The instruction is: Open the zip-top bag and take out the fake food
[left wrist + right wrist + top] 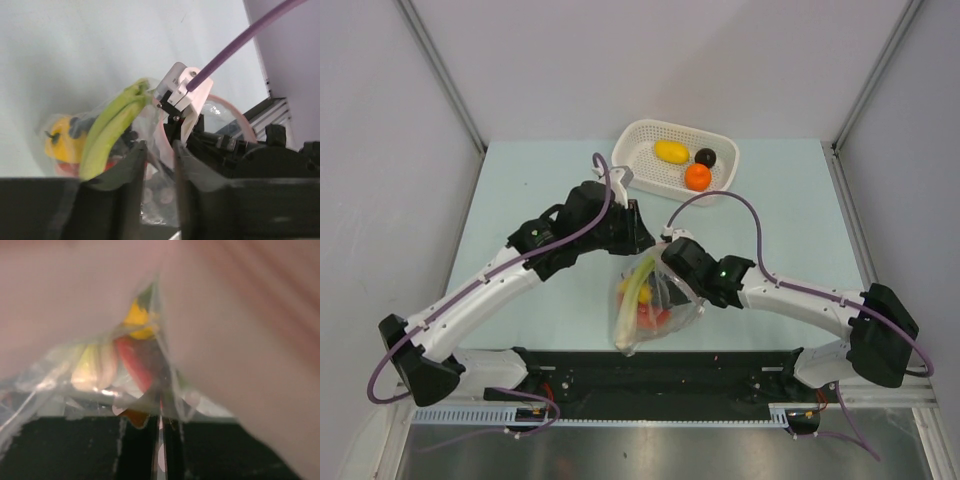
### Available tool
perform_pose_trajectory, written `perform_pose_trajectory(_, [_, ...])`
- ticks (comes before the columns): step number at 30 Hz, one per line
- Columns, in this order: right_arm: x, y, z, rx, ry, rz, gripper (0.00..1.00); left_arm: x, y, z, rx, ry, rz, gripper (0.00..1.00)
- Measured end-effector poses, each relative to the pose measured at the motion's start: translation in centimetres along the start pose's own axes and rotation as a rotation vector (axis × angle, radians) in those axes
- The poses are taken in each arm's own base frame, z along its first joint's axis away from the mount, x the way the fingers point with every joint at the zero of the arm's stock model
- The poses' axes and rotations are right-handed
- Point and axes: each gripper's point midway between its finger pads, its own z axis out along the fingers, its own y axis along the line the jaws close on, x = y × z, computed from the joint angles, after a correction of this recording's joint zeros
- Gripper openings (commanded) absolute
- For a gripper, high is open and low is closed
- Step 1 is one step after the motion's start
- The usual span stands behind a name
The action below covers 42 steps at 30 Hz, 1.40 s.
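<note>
The zip-top bag (pixel 658 312) rests on the table by its near edge, held only by my right gripper. Inside it are a long green-white stalk (pixel 638 285), a red piece (pixel 650 318) and a yellow piece (pixel 57 142). My left gripper (pixel 645 245) is empty and partly open above the bag. My right gripper (pixel 670 255) is shut on one edge of the bag (pixel 161 415). The right wrist view looks into the bag at the red piece (pixel 131 362). A yellow lemon (pixel 670 151), a dark round fruit (pixel 706 157) and an orange (pixel 698 177) lie in the basket.
The white perforated basket (pixel 630 140) stands at the back of the pale green table (pixel 520 200), just behind the left gripper. A black rail (pixel 720 375) with the arm bases runs along the near edge. Grey walls close in both sides.
</note>
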Motion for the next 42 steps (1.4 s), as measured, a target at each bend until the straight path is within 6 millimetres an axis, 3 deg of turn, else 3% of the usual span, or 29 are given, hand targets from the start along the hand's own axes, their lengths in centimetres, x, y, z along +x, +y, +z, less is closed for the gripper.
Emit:
perform_pose_trajectory(2, [0.8, -0.4, 0.8, -0.011, 0.01, 0.007, 0.07, 0.1, 0.2, 0.0, -0.01, 0.005, -0.009, 0.52])
perform_pose_trajectory(5, [1.6, -0.9, 1.5, -0.024, 0.02, 0.021, 0.09, 0.3, 1.2, -0.3, -0.056, -0.007, -0.023, 0.54])
perform_pose_trajectory(9, [2.1, -0.7, 1.9, -0.055, 0.02, 0.026, 0.18, 1.3, 4.4, -1.5, -0.156, -0.021, -0.061, 0.42])
perform_pose_trajectory(10, [2.1, -0.6, 1.9, -0.066, 0.019, 0.026, 0.21, 1.8, 5.4, -1.7, -0.18, -0.019, -0.079, 0.35])
perform_pose_trajectory(15, [2.2, 0.5, 1.8, -0.138, 0.025, 0.022, 0.39, 6.2, 10.3, -0.1, -0.313, 0.093, -0.15, 0.27])
perform_pose_trajectory(19, [2.8, 1.0, 1.8, -0.179, 0.041, 0.01, 0.5, 10.6, 12.7, 2.1, -0.378, 0.229, -0.169, 0.24])
perform_pose_trajectory(24, [3.8, 1.1, 2.0, -0.199, 0.067, -0.012, 0.58, 13.7, 13.9, 3.8, -0.39, 0.321, -0.185, 0.23])
perform_pose_trajectory(29, [4.8, 1.4, 2.9, -0.214, 0.093, -0.045, 0.61, 14.8, 14.0, 4.5, -0.361, 0.328, -0.205, 0.22])
perform_pose_trajectory(31, [5.5, 1.4, 3.3, -0.22, 0.11, -0.058, 0.61, 15.2, 14.1, 4.7, -0.355, 0.329, -0.208, 0.22])
perform_pose_trajectory(34, [6.3, 1.6, 3.9, -0.229, 0.13, -0.073, 0.52, 15.6, 14.2, 4.9, -0.342, 0.331, -0.212, 0.22])
perform_pose_trajectory(36, [6.7, 1.6, 4.2, -0.23, 0.141, -0.079, 0.43, 15.5, 14.1, 4.9, -0.333, 0.325, -0.212, 0.25])
perform_pose_trajectory(37, [6.8, 1.5, 4.3, -0.23, 0.145, -0.085, 0.32, 15.4, 14.0, 4.9, -0.329, 0.322, -0.212, 0.27])
perform_pose_trajectory(40, [6.9, 1.6, 4.2, -0.239, 0.147, -0.091, 0.1, 14.9, 13.7, 4.5, -0.315, 0.301, -0.206, 0.43])
perform_pose_trajectory(42, [6.8, 1.7, 3.7, -0.244, 0.143, -0.091, 0.01, 14.1, 13.3, 4.0, -0.293, 0.271, -0.188, 0.53])
